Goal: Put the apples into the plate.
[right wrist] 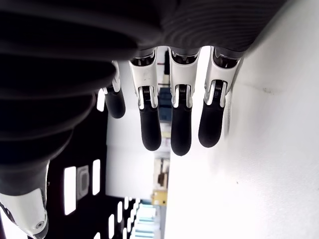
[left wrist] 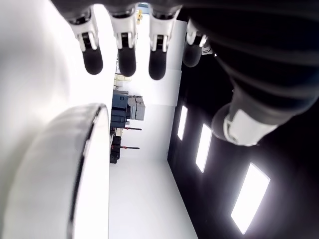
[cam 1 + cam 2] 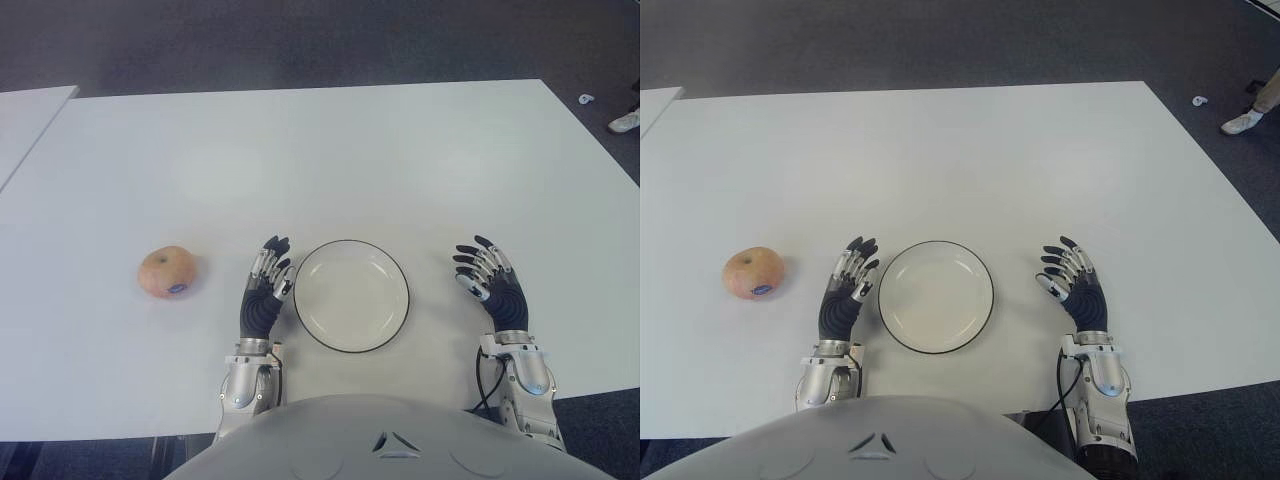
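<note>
I'm working over a white table (image 3: 330, 150) that fills most of my forward view. A white plate (image 3: 351, 295) with a thin dark rim lies flat on it near the front edge, straight ahead at twelve o'clock. One apple (image 3: 167, 272) sits on the tabletop at about nine o'clock from the plate, well apart from it, sticker side toward me. A second white surface (image 3: 25, 115) stands off the far left corner.
</note>
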`<action>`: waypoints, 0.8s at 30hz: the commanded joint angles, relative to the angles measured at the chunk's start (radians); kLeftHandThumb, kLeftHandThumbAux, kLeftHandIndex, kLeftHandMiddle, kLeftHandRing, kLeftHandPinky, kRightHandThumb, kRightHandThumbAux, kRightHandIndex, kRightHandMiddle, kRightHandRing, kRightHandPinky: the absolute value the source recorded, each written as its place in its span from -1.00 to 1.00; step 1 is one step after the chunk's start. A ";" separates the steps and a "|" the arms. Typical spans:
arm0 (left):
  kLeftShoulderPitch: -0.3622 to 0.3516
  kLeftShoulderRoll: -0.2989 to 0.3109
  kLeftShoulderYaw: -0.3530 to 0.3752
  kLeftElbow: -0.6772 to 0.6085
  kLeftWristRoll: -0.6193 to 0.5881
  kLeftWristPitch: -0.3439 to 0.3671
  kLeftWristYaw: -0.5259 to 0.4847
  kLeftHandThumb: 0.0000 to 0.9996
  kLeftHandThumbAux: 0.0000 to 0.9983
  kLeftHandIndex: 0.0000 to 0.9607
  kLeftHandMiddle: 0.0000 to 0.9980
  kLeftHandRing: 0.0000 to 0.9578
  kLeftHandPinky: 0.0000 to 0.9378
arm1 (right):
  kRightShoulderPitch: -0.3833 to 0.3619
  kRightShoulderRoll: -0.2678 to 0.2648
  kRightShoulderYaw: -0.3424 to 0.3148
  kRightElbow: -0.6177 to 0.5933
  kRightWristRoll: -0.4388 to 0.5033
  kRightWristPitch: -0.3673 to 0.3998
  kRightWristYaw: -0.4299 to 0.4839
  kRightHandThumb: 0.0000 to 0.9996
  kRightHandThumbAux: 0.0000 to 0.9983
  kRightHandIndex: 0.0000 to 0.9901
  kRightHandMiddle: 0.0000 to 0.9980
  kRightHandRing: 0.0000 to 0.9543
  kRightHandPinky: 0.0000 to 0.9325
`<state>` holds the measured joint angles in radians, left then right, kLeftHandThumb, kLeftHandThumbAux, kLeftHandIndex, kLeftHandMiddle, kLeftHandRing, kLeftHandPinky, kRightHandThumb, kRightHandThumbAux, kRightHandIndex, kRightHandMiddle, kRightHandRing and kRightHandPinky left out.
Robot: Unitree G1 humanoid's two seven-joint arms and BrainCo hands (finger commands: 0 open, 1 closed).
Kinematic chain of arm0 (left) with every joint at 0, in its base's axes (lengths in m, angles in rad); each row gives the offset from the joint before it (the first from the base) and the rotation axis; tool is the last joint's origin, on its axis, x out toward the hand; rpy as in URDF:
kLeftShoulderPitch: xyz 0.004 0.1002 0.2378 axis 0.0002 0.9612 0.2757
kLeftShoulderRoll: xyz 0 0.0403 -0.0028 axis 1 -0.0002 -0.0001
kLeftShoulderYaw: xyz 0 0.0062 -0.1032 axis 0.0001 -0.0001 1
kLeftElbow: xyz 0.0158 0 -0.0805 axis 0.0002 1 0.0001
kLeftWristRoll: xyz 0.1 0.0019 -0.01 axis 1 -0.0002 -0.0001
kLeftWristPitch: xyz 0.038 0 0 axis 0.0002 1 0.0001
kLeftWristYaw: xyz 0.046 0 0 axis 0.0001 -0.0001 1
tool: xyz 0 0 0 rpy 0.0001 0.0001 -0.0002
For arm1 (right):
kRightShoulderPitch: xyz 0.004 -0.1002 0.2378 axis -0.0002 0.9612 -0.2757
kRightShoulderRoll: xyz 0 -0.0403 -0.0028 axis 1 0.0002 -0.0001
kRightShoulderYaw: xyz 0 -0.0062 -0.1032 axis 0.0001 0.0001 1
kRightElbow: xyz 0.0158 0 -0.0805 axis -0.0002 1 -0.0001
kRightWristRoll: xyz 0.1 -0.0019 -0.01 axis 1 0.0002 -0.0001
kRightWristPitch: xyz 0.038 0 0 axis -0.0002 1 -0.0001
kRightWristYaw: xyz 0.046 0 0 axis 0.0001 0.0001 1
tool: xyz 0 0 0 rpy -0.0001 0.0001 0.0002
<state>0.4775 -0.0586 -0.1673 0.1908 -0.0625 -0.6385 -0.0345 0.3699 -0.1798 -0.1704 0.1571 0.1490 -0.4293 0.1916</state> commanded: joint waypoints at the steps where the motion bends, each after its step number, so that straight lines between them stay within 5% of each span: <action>1: 0.016 0.010 0.043 0.174 -0.023 0.072 -0.014 -0.72 0.18 -0.76 -0.68 -0.71 -0.68 | 0.047 0.033 0.038 0.084 -0.026 0.085 -0.001 -0.26 0.31 -0.72 -0.39 -0.35 -0.25; 24: 0.016 0.010 0.046 0.158 -0.027 0.089 -0.004 -0.70 0.19 -0.75 -0.67 -0.70 -0.65 | 0.044 0.028 0.040 0.099 -0.030 0.067 -0.004 -0.27 0.28 -0.72 -0.39 -0.35 -0.26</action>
<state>0.4759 -0.0538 -0.1660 0.1907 -0.0687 -0.6329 -0.0345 0.3697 -0.1761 -0.1567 0.1633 0.1443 -0.4399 0.1891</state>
